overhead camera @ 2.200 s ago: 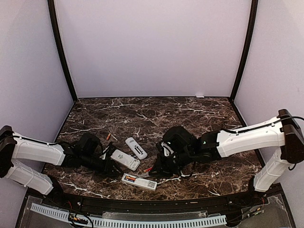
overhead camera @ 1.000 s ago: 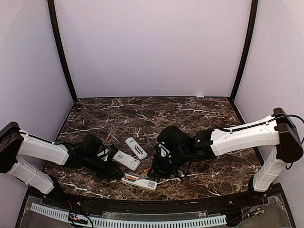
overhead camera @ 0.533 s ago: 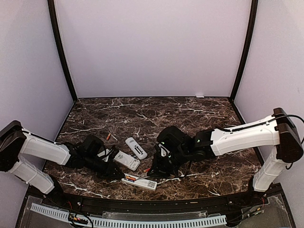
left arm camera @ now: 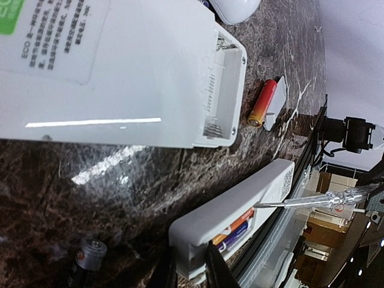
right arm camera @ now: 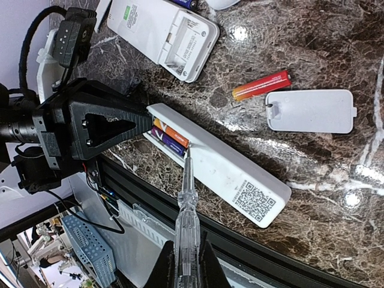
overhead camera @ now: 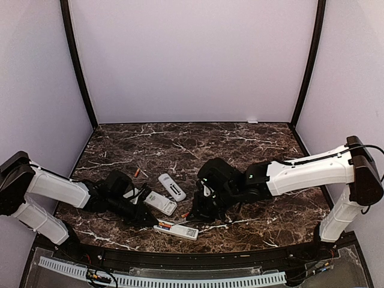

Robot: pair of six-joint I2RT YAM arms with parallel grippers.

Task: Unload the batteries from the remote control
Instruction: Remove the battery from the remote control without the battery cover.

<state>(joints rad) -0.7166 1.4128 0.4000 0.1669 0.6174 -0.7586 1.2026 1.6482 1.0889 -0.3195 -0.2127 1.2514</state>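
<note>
At the front middle of the table lies the near remote (right arm camera: pixel 216 165), its back open, and two batteries (right arm camera: pixel 169 137) sit in its bay, one orange and one purple, touching along their lengths. At that open end the left gripper (left arm camera: pixel 191 267) looks pinched onto the remote, its fingers on the end wall, holding it down on the marble table (right arm camera: pixel 336 54). The right gripper (right arm camera: pixel 186 264) is squeezed tight on the clear handle of a screwdriver (right arm camera: pixel 186 204), whose tip rests at the bay's rim against the orange cell.

On the far side of that remote a loose battery (right arm camera: pixel 261 85) lies just beside a white cover (right arm camera: pixel 309 111). A second remote (right arm camera: pixel 162 30), its bay empty, lies farther off the same way.

I'd say the step in hand is prying out the orange cell. To do it well, the tip wants to get under one end of the cell and lever up gently, not shove along the bay. The left clamp has to stay firm so the remote neither skids nor tips. A slow lift should stop the freed cell from springing off and rolling toward the table's near edge.
</note>
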